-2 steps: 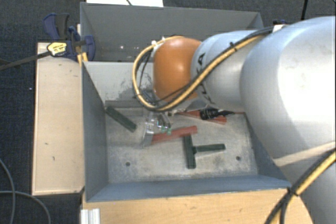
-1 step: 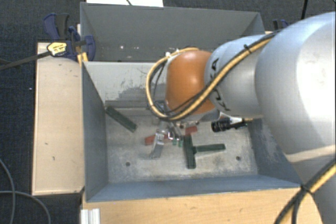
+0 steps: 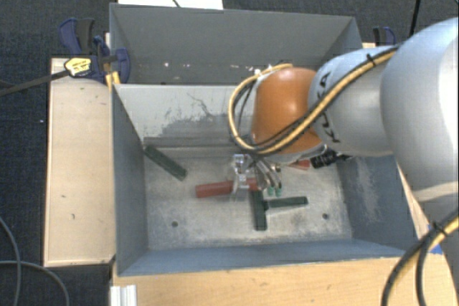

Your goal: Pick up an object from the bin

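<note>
Gripper: hanging over bin centre; red-brown block lying at its nine o'clock; open or closed, cannot tell.

The pincer hangs low in the grey bin, at the right end of a reddish-brown block; two crossed dark green bars lie just near-right; another green bar lies left.

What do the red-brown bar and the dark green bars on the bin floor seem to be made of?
The red-brown bar looks like painted wood or plastic: matte, straight edges, no shine. The dark green bars seem to be the same material, matte and rigid, but the view cannot settle which.
</note>
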Controlling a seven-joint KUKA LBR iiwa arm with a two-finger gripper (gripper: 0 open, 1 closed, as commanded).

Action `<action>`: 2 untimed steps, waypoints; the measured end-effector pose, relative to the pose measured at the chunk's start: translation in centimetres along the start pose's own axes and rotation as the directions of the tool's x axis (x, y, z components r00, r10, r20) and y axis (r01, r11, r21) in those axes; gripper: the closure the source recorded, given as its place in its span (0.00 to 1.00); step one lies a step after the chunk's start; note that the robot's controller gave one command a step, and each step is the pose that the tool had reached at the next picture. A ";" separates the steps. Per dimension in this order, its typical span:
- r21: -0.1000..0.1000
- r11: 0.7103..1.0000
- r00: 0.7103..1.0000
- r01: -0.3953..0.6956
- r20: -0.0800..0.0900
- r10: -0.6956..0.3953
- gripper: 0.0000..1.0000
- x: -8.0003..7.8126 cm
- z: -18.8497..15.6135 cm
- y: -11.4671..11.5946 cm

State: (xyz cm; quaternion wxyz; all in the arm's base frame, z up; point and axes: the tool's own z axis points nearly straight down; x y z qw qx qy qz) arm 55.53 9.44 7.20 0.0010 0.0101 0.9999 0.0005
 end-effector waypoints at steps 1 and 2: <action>0.000 1.000 1.000 -0.003 0.000 0.003 1.00 0.0 0.0 0.0; 0.000 0.999 0.999 -0.036 0.001 0.036 1.00 -1.6 -14.0 -0.1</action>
